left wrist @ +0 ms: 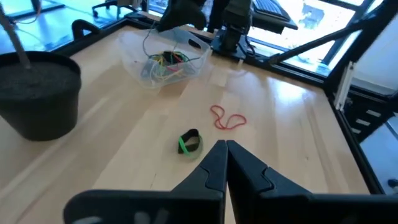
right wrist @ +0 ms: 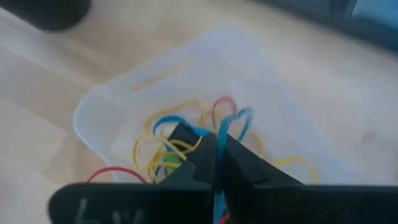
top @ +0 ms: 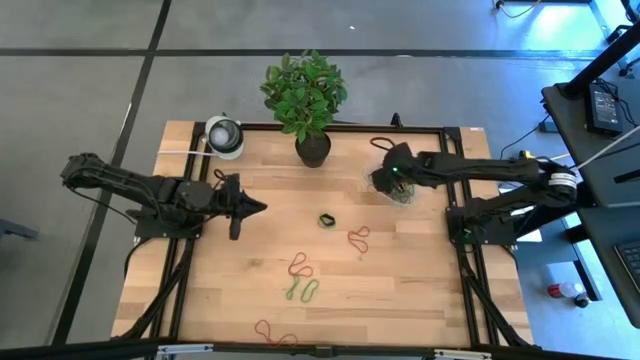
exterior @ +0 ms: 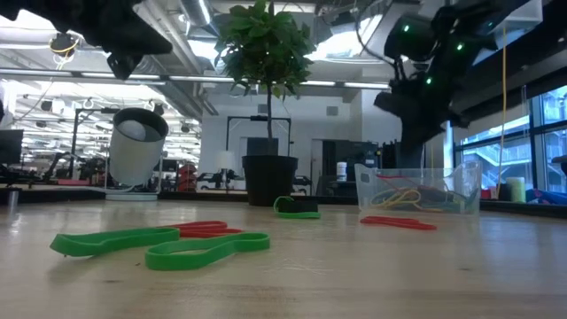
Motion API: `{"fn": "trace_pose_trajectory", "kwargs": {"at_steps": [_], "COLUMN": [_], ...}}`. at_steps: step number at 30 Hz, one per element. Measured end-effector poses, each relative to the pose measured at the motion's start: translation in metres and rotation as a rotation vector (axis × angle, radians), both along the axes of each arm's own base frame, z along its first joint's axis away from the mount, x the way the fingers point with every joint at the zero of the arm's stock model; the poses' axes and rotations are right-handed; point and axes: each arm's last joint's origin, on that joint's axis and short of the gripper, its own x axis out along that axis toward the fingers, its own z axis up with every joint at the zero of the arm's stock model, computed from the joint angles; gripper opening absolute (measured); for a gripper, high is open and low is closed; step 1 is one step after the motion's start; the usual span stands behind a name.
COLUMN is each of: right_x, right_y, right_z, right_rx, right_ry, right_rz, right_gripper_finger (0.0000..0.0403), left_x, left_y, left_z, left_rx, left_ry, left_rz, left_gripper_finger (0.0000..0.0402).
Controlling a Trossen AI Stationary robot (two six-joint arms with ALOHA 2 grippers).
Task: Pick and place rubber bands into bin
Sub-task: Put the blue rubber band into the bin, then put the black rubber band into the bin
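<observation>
The right gripper [right wrist: 217,163] hung right over the bin [top: 378,186], which sat at the back right of the desk [top: 420,290], near the plant pot [top: 312,150]. Its jaws were all but pressed together, pinching a blue band [right wrist: 231,127] that trailed down into the bin. My guess was it hovered there so the band would fall inside the walls and not on the wood. The bin already held a tangle of bands [left wrist: 165,62], yellow, blue, red and green.

The left gripper [left wrist: 225,149] was raised over the left middle of the desk, jaws pressed together with nothing between them. It pointed toward the loose bands, as if waiting its turn or lining up a pick.

Plenty was left on the desk: a green-and-black band [top: 327,219] near the middle, a red band [top: 358,238] beside it, another red [top: 300,265] and a green pair [top: 303,290] nearer the front, and one more red at the front edge [top: 272,334]. A round white thing [top: 224,136] stood at the back left, out of the way.
</observation>
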Motion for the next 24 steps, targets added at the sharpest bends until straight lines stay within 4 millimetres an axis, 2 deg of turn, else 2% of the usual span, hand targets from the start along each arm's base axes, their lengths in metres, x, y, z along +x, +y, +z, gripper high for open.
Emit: {"fn": "trace_pose_trajectory", "kwargs": {"at_steps": [7, 15, 19, 24], "right_x": [0.004, -0.005, -0.011, -0.018], "right_y": [-0.007, -0.004, 0.009, 0.035], "right_z": [-0.013, 0.003, 0.022, 0.043], "right_rx": [0.135, 0.158, 0.185, 0.188], "right_ry": [-0.024, -0.126, -0.233, -0.357], "right_rz": [-0.056, -0.082, -0.018, 0.090], "right_gripper_finger": [0.0075, 0.0150, 0.0148, 0.0111], "left_x": [0.000, 0.000, 0.000, 0.001], "left_y": [-0.002, -0.003, -0.003, -0.002], "left_z": [0.000, -0.001, -0.001, -0.001], "left_rx": [0.016, 0.017, 0.023, 0.074], "left_ry": [0.008, 0.013, 0.013, 0.022], "left_rz": [-0.069, -0.108, -0.102, -0.108], "left_gripper_finger": [0.0001, 0.0001, 0.0003, 0.0005]}}
